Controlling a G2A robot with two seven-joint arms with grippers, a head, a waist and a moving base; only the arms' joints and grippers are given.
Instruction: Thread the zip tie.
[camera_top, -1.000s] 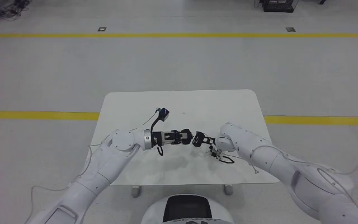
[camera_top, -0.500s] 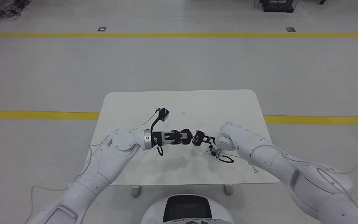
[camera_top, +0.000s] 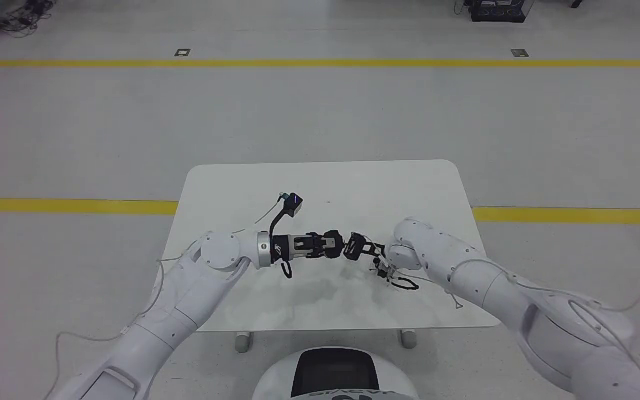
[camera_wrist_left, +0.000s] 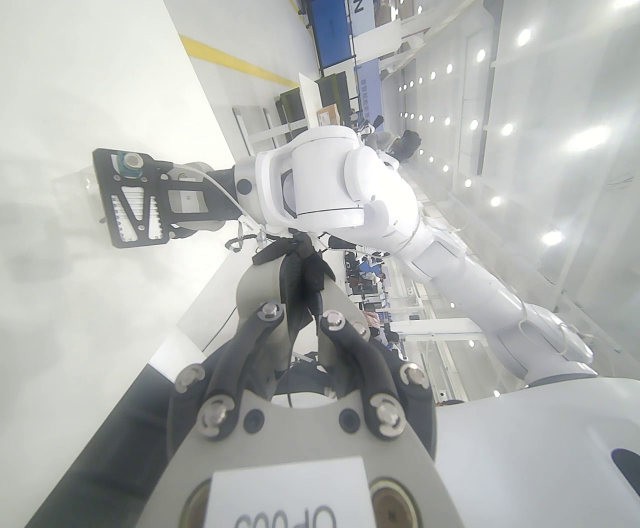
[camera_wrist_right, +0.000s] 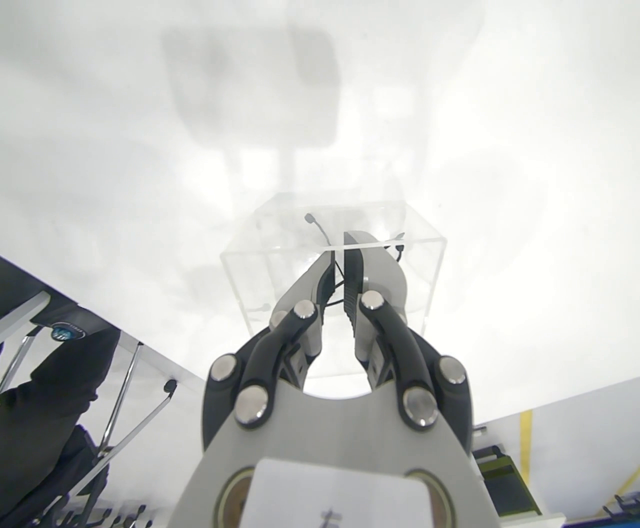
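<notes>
My left gripper (camera_wrist_left: 300, 265) hangs above the middle of the white table (camera_top: 320, 180). It is shut on a black zip tie (camera_wrist_left: 295, 260) whose ends stick out past its fingertips. My right gripper (camera_wrist_right: 339, 260) reaches down into a small clear plastic box (camera_wrist_right: 240, 280) on the table. Its pads stand slightly apart around a thin black zip tie (camera_wrist_right: 338, 282). That tie's head (camera_wrist_right: 310, 218) curls up inside the box. From above, the left gripper's tip sits at the right wrist's black plate near the table's middle.
The right arm's black side plate (camera_wrist_left: 135, 200) stands at the clear box (camera_wrist_left: 75, 185). A blue-tipped camera mount (camera_top: 291, 204) rises from the left wrist. Loose black cable (camera_top: 403, 284) hangs beside the right wrist. The table's front edge lies below both grippers.
</notes>
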